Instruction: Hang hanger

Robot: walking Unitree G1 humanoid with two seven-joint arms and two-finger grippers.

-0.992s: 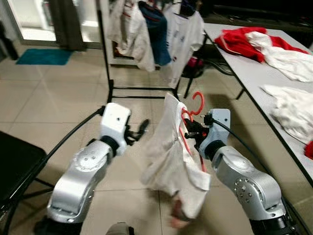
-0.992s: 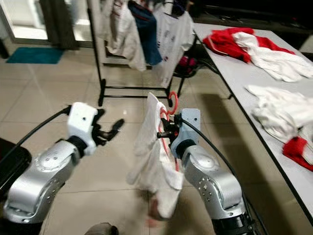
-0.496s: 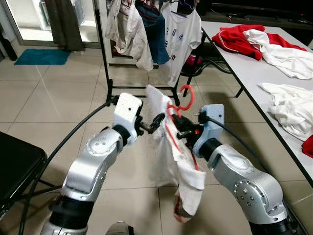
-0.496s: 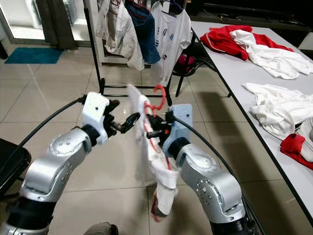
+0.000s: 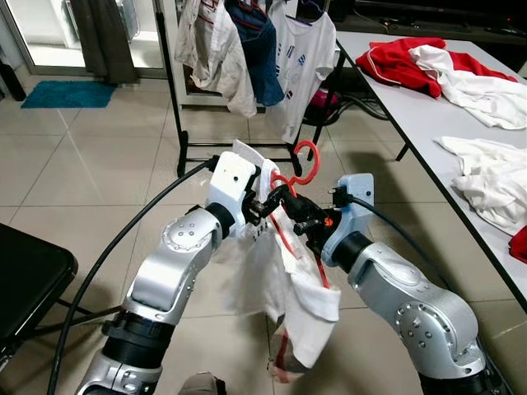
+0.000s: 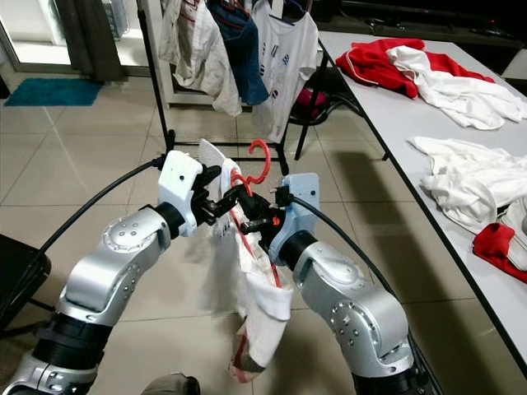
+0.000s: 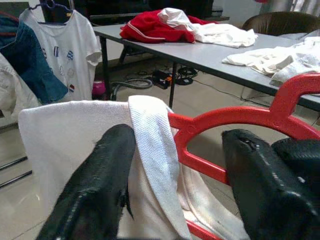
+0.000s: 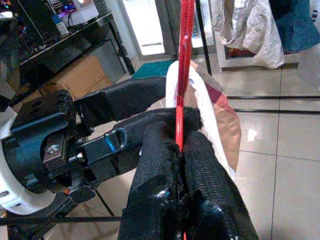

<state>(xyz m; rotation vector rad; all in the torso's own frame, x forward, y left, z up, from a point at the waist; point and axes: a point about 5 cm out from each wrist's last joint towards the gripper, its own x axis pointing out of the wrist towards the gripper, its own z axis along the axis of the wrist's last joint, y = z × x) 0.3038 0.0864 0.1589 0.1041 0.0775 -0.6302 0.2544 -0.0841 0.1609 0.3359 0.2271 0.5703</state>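
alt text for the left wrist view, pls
The left gripper is open, its two black fingers straddling a red hanger with a white garment draped over it. Behind stand a grey table with red and white clothes and a white T-shirt hanging.

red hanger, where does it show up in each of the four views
Left eye view: red hanger, hook up, centre, between both arms.
Right eye view: centre, left of the right gripper.
Left wrist view: crossing between the left gripper jaws.
Right wrist view: thin vertical bar, clamped.
Shared landmark: white shirt draped on it.
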